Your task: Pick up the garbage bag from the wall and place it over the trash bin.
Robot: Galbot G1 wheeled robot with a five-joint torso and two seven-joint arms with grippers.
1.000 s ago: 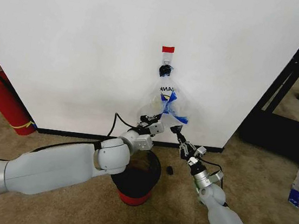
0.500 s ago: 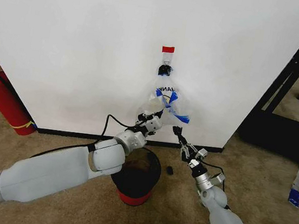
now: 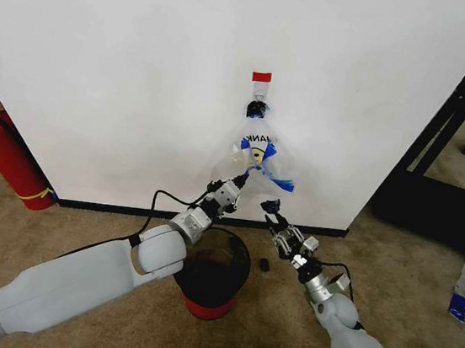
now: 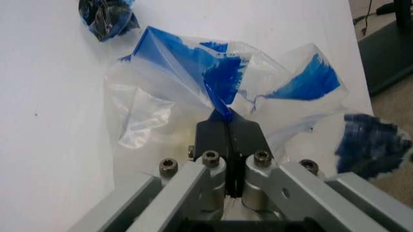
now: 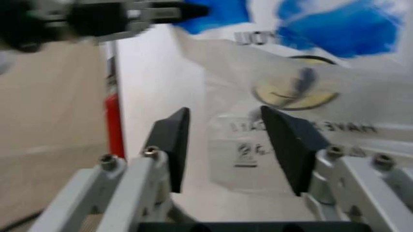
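Thin plastic garbage bag (image 3: 256, 156) hangs on the wall (image 3: 143, 70) hook at twelve o'clock, my left gripper (image 3: 240, 178) clenched on it, right gripper (image 3: 273, 206) released; I'd lift gently upward.

Smooth white arm shells, silver pincer (image 4: 227, 130) links with screws, black fingertips, black cables

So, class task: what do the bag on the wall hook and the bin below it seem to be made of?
The garbage bag looks like thin, glossy plastic film: translucent, crinkled, and bunching where the left hand pinches it shut. The right hand is open just short of it. The trash bin seems to be hard plastic: dark, slightly see-through walls with a sheen and a red base, though the material is not certain.
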